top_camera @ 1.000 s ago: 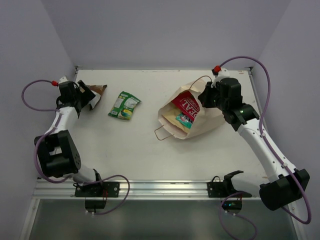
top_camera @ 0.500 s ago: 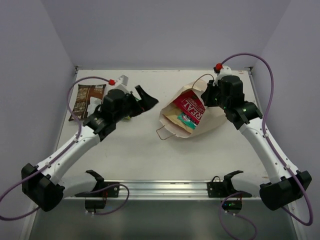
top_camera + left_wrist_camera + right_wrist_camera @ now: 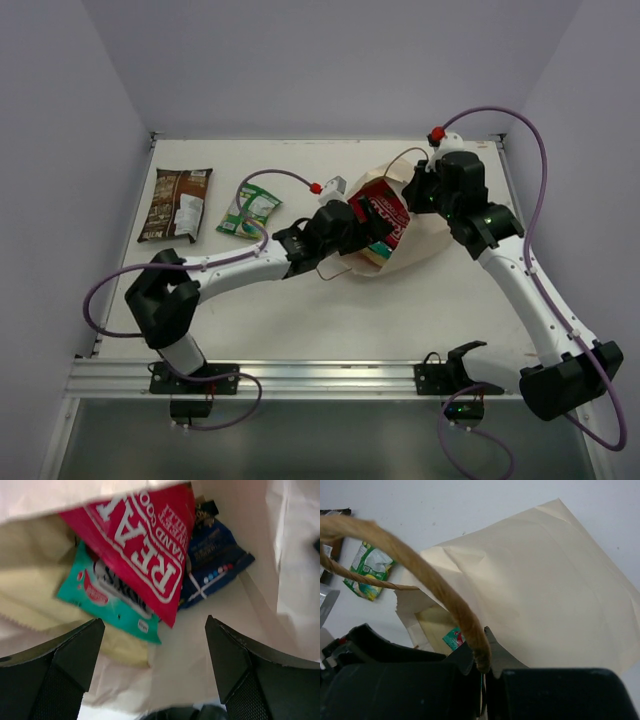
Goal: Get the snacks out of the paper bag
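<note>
2 of 6 out: brown packet [image 3: 176, 203] & green packet [image 3: 249, 210] on table [image 3: 300, 310]. 4 left in paper bag [image 3: 425, 235], right of centre. Left claw [image 3: 154, 630] spread at its mouth; right claw [image 3: 482, 665] pinches handle [image 3: 445, 600].

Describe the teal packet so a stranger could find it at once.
Find the cream paper bag lying on its side. Inside, partly under the magenta REAL packet, lies the teal packet, the only blue-green one, marked with red.
</note>
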Controlling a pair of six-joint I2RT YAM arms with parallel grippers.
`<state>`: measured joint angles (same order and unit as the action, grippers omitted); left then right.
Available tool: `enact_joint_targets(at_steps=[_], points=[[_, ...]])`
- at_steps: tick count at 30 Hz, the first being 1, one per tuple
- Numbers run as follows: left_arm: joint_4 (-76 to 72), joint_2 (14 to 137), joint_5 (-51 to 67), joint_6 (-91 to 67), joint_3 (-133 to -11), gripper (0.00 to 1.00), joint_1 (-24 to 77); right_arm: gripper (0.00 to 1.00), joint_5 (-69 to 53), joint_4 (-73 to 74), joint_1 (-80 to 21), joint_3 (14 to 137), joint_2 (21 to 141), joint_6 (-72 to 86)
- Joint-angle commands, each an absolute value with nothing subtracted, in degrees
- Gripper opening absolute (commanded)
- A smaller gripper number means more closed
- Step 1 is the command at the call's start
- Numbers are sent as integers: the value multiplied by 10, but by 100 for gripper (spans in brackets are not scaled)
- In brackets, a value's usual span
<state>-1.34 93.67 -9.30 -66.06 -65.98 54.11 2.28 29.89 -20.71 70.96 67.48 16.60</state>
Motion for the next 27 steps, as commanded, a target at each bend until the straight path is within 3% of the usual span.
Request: enact_joint_targets(at_steps=[1,21,24,27], points=[[-62,975,-146,-669,-731,90,540,0,22,274,-209,705,667,182],[-40,1099,-165,-704,-797,84,517,0,-11,257,-209,665,643,206],[-39,1136,-175,-700,-843,75,515,0,-18,252,-209,661,642,209],[-26,1158,-164,-710,-864,46,511,0,-20,252,-208,656,640,212]])
